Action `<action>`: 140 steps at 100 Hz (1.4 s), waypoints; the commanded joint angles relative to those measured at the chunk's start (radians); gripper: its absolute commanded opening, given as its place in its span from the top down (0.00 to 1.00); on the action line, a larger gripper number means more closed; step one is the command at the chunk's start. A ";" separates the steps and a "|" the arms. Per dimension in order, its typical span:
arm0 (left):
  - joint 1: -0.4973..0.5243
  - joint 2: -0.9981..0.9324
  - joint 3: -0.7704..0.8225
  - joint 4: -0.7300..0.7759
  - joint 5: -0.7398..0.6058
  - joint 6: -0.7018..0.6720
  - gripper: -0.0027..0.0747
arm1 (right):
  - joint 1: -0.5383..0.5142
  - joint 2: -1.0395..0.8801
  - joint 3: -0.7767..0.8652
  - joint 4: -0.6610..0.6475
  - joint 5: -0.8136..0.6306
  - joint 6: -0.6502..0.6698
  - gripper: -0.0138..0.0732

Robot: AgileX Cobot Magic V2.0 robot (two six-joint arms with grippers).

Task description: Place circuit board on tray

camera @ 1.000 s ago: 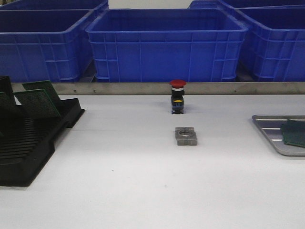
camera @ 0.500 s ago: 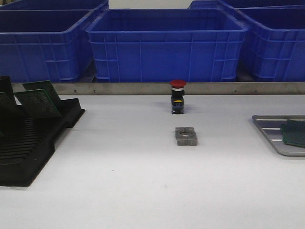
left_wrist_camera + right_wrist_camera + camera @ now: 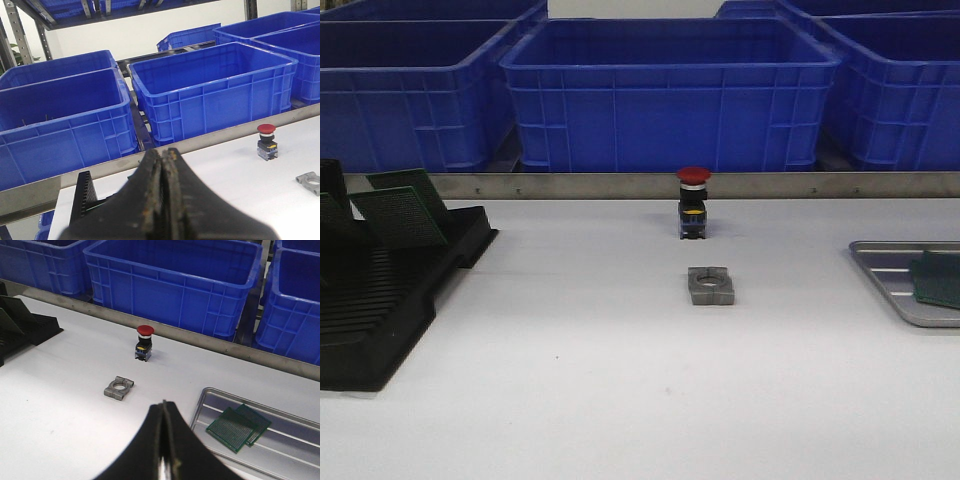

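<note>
The silver-grey tray (image 3: 882, 272) lies at the table's right edge with a green circuit board (image 3: 938, 280) flat in it. In the right wrist view the tray (image 3: 287, 442) holds two overlapping boards (image 3: 231, 428) (image 3: 257, 418). More green boards (image 3: 400, 215) stand in the black slotted rack (image 3: 380, 300) at the left. My right gripper (image 3: 163, 404) is shut and empty, above the table just short of the tray. My left gripper (image 3: 163, 152) is shut and empty, near the rack (image 3: 82, 200). Neither gripper shows in the front view.
A red-capped push button (image 3: 692, 203) stands mid-table, with a small grey metal clamp block (image 3: 710, 285) in front of it. Large blue bins (image 3: 670, 95) line the back behind a metal rail (image 3: 620, 185).
</note>
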 commanded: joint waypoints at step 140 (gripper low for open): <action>0.104 -0.200 0.284 1.000 -0.095 -1.189 0.99 | 0.001 0.011 -0.024 0.015 -0.051 -0.006 0.91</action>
